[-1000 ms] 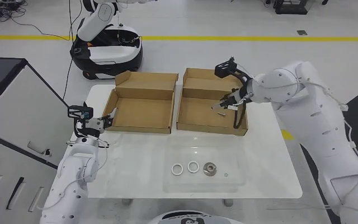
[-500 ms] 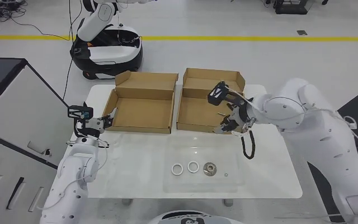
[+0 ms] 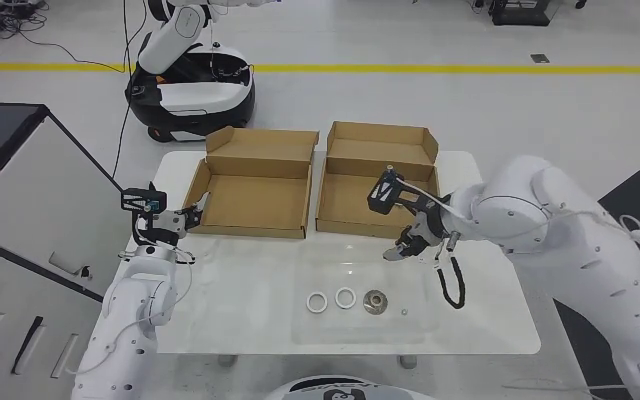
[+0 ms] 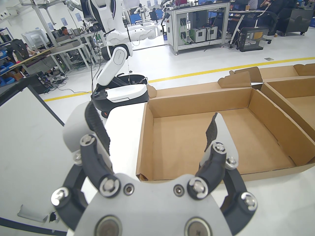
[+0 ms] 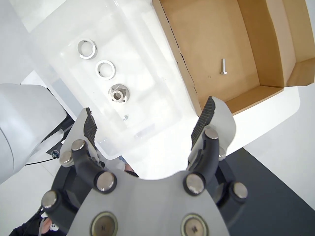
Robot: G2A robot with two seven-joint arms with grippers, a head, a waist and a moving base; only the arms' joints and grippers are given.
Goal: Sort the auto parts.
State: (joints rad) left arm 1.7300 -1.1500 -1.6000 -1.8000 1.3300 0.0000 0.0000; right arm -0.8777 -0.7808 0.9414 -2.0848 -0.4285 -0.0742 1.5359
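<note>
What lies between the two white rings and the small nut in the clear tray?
A metal flanged hub, in line between the nearer white ring and the small nut, touching neither. The right wrist view shows it.

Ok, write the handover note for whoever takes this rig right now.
Left gripper: open, empty, at the outer side of the left cardboard box.
Right gripper: open, empty, over the table between the right cardboard box and the clear tray.
Done: one bolt lies in the right cardboard box.
To do: two rings, a flanged hub and a small fastener wait in the clear tray.
</note>
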